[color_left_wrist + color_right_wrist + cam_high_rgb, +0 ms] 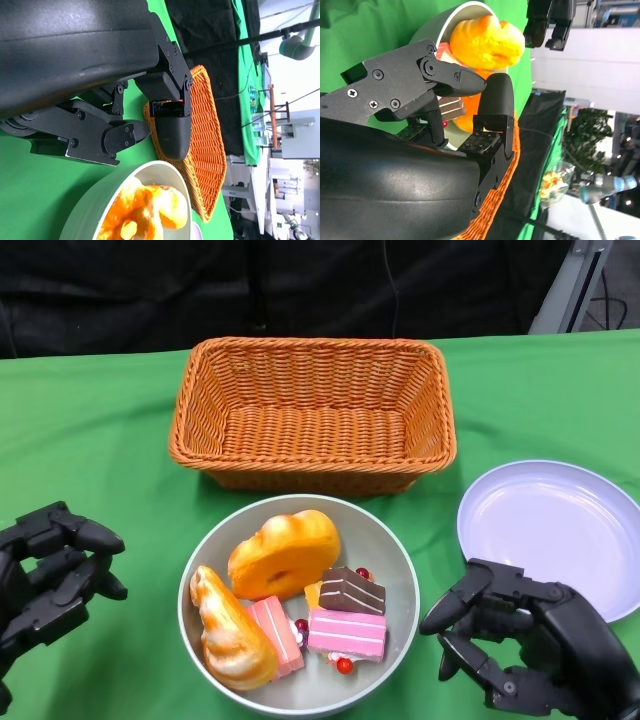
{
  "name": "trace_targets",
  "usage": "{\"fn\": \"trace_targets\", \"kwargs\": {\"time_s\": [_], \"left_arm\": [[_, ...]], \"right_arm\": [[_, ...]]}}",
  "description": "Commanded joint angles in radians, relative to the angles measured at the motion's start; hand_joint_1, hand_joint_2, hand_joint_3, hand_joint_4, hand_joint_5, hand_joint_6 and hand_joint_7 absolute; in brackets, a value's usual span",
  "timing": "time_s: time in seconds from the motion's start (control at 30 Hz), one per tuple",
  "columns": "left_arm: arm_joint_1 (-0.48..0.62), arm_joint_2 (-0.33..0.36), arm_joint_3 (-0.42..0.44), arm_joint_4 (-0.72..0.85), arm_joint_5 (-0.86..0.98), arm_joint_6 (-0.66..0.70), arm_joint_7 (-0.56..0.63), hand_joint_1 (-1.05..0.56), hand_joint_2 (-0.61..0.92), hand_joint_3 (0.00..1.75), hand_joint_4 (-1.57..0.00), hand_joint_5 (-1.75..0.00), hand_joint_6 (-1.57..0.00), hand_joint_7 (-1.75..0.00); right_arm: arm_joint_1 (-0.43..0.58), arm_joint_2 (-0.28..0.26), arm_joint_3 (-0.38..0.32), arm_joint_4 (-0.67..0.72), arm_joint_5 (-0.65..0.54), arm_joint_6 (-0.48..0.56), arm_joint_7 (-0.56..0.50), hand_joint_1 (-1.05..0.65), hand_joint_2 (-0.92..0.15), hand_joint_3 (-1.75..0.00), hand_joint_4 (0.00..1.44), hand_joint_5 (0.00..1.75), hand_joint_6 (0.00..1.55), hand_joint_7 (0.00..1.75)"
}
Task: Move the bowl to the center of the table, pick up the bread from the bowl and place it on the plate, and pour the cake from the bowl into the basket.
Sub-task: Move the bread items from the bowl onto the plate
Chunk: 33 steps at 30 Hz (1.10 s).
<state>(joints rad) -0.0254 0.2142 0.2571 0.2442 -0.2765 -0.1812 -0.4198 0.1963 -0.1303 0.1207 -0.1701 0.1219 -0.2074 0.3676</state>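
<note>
A grey bowl (392, 550) sits in front of me at the table's near middle. It holds a round golden bread (285, 552), a twisted bread (230, 630), two pink cake slices (347, 633) and a chocolate cake piece (352, 590). The empty orange wicker basket (312, 412) stands just behind it, and the white plate (555, 530) lies to its right. My left hand (50, 575) is empty, fingers apart, left of the bowl. My right hand (525, 645) is empty too, right of the bowl and over the plate's near edge. The bowl (432, 30) and bread (487, 42) show past my right fingers.
Green cloth (90, 450) covers the table, with a dark backdrop behind it. Bare cloth lies on both sides of the basket. The left wrist view shows the basket (205, 150) beyond my fingers and the bowl rim (100, 202) close by.
</note>
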Motion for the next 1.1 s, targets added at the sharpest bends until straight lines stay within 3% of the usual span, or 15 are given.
{"fn": "trace_targets", "kwargs": {"time_s": [0.03,0.07,0.13,0.2,0.3,0.4,0.6,0.77,0.97,1.1], "left_arm": [[-0.011,0.001,-0.003,0.017,0.006,-0.026,0.008,0.00,0.84,0.65,-0.69,-1.56,-0.74,-1.25],[-0.013,0.000,-0.002,0.021,0.002,-0.028,0.006,0.01,0.83,0.68,-0.69,-1.55,-0.74,-1.26],[-0.015,0.000,-0.001,0.024,-0.002,-0.030,0.005,0.01,0.81,0.71,-0.70,-1.54,-0.74,-1.27],[-0.022,0.003,0.002,0.033,-0.006,-0.030,0.002,0.01,0.80,0.73,-0.70,-1.54,-0.73,-1.27],[-0.037,0.006,0.008,0.055,-0.010,-0.033,0.004,0.00,0.78,0.74,-0.70,-1.54,-0.74,-1.27],[-0.043,0.007,0.013,0.066,-0.015,-0.034,0.004,0.00,0.78,0.75,-0.70,-1.54,-0.74,-1.26],[-0.056,0.008,0.021,0.085,-0.018,-0.038,0.001,-0.01,0.80,0.70,-0.69,-1.55,-0.75,-1.23],[-0.063,0.005,0.023,0.097,-0.016,-0.040,0.008,0.00,0.80,0.69,-0.71,-1.55,-0.76,-1.23],[-0.070,0.005,0.024,0.107,-0.011,-0.042,0.018,-0.02,0.85,0.59,-0.67,-1.57,-0.75,-1.20],[-0.077,0.004,0.024,0.118,-0.015,-0.039,0.014,-0.01,0.86,0.59,-0.68,-1.57,-0.76,-1.21]], "right_arm": [[0.008,-0.048,-0.021,-0.090,-0.041,0.051,-0.016,-0.15,-0.73,-0.60,0.58,1.19,0.64,0.78],[0.007,-0.063,-0.020,-0.113,-0.065,0.059,-0.018,-0.20,-0.83,-0.37,0.56,1.03,0.61,0.62],[0.007,-0.077,-0.018,-0.138,-0.087,0.072,-0.021,-0.22,-0.90,-0.23,0.55,0.92,0.60,0.53],[0.000,-0.089,-0.012,-0.160,-0.115,0.084,-0.024,-0.24,-0.92,-0.17,0.55,0.86,0.60,0.47],[-0.021,-0.114,0.008,-0.223,-0.199,0.117,-0.030,-0.34,-0.92,-0.08,0.62,0.55,0.61,0.23],[-0.037,-0.130,0.024,-0.266,-0.264,0.148,-0.030,-0.43,-0.92,-0.07,0.59,0.42,0.59,0.13],[-0.126,-0.164,0.074,-0.317,-0.432,0.243,-0.022,-0.61,-0.92,-0.11,0.53,0.31,0.51,0.04],[-0.221,-0.157,0.138,-0.346,-0.599,0.346,-0.016,-0.68,-0.92,-0.11,0.55,0.28,0.49,0.02],[-0.331,-0.089,0.259,-0.345,-0.794,0.493,0.000,-0.70,-0.92,-0.11,0.60,0.27,0.48,0.01],[-0.375,-0.055,0.311,-0.306,-0.860,0.521,-0.007,-0.69,-0.92,-0.08,0.62,0.26,0.49,0.01]]}}
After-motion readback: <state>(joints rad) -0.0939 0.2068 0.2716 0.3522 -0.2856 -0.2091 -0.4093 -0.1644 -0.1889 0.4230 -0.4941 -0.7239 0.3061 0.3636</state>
